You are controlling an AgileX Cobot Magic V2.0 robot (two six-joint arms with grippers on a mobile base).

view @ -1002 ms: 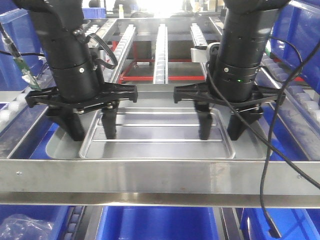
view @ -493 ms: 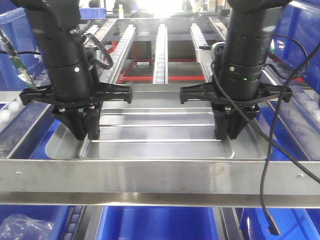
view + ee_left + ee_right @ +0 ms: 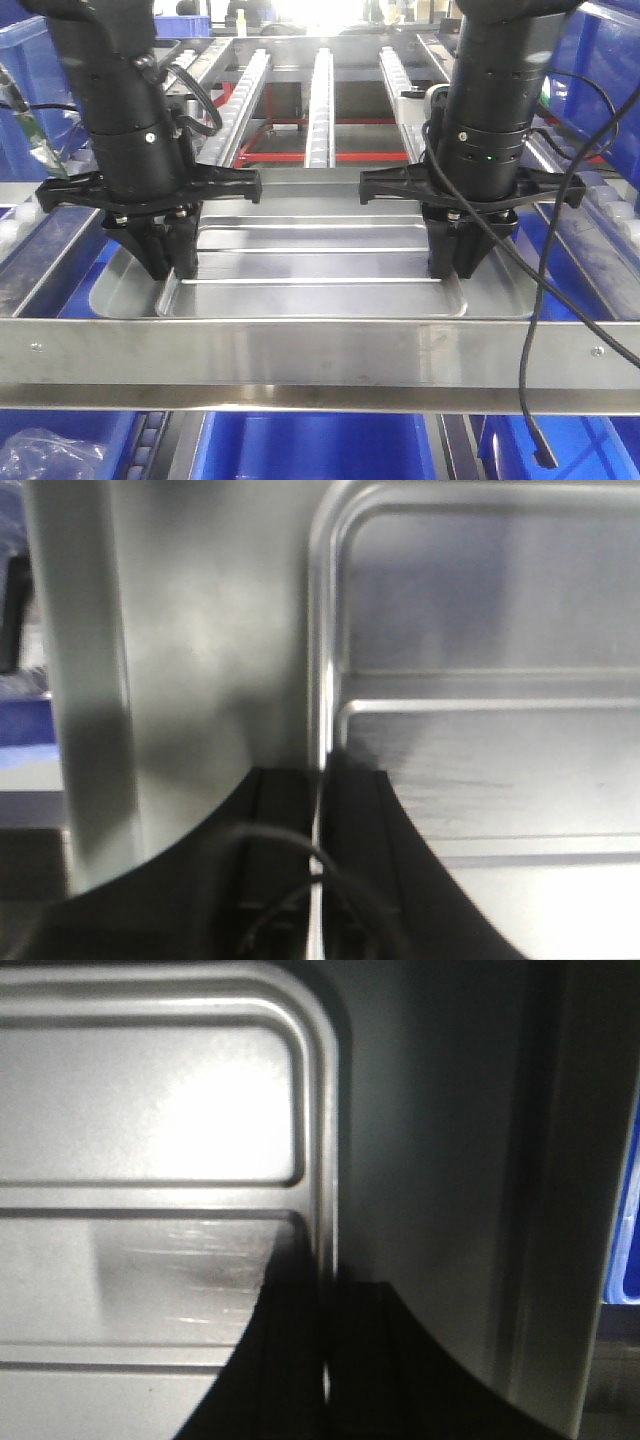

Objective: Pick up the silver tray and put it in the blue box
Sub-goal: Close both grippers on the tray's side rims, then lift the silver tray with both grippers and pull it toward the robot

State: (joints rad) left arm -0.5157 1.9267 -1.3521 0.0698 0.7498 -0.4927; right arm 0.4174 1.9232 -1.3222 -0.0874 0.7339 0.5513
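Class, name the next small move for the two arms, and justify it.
Probably lift both arms straight up together, level: the left gripper and right gripper each look shut on a side rim of the silver tray, which lies flat, not yet raised.

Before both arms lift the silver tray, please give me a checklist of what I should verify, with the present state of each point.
1. Left hand shut on the silver tray rim: ok, rim pinched from both sides.
2. Right hand shut on the opposite rim: ok.
3. Both hands at equal height, tray lying level: ok.
4. Black cable by the right arm clear of the metal frame bar: not ok, it hangs across the bar.
5. Blue box below the bar free to receive the tray: cannot tell, mostly hidden.
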